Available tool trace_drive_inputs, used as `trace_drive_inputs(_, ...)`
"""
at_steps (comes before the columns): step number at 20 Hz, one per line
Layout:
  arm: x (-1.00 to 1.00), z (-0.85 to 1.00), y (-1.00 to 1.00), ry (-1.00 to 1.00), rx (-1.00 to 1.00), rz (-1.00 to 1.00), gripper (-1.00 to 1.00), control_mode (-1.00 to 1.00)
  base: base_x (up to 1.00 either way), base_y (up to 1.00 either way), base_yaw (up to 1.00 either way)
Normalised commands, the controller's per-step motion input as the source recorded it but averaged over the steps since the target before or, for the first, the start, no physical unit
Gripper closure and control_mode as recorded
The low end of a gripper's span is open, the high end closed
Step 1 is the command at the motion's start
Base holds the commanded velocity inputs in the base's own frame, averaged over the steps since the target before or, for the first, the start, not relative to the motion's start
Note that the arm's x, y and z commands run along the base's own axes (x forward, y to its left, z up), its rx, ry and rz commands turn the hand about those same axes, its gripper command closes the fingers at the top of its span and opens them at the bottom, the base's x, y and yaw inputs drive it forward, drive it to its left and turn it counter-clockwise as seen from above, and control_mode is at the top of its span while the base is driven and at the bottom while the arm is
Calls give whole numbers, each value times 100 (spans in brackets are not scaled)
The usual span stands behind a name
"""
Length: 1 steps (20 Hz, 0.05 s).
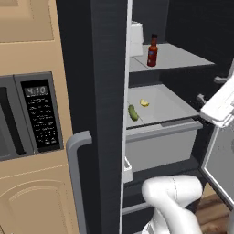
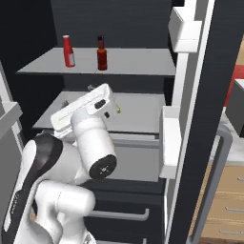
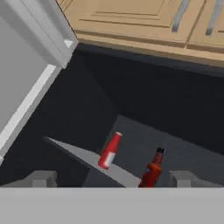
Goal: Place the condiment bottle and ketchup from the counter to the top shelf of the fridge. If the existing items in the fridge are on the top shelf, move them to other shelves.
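Dark brown-red slim condiment bottle [image 2: 102, 52] with narrow neck, black cap and orange-red label: upright on the top shelf [image 2: 138, 64], the uppermost flat light-grey panel inside the tall black fridge [image 1: 91, 91]. Bright red cylindrical ketchup bottle [image 2: 69, 51] with red cap and white label band on its lower part: also upright on the top shelf, near the condiment bottle and apart from it, on the side farther from the fridge's white door bins [image 2: 183, 28]. Both stand near the shelf's front edge.

Next shelf below the top shelf [image 1: 160, 107], light grey: small dark green pickle-like oblong [image 1: 133, 112] lying near the front edge, smaller yellow wedge-like piece [image 1: 144, 103] just behind it, not touching. Under that shelf, a pale grey drawer front [image 1: 160, 144].

End effector [image 3: 113, 178]: released, two light grey finger tips spread wide, nothing between them. It sits in front of the top shelf and a little above its level; in the hand view the condiment bottle is between the tips nearer the right-hand one, the ketchup a bit farther back. The white wrist is about level with the top shelf.

Fridge doors open; long grey bar handle [image 1: 77, 183] on the left door. Beside that door, a grey built-in microwave [image 1: 32, 114] with a dark keypad, set in tan cabinetry. Past the other door, tan drawers with silver handles [image 2: 228, 209].
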Motion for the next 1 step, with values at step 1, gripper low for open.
trace_drive_inputs(1,-100,26,0,-77,-7,2,-100,-100,0,0,0)
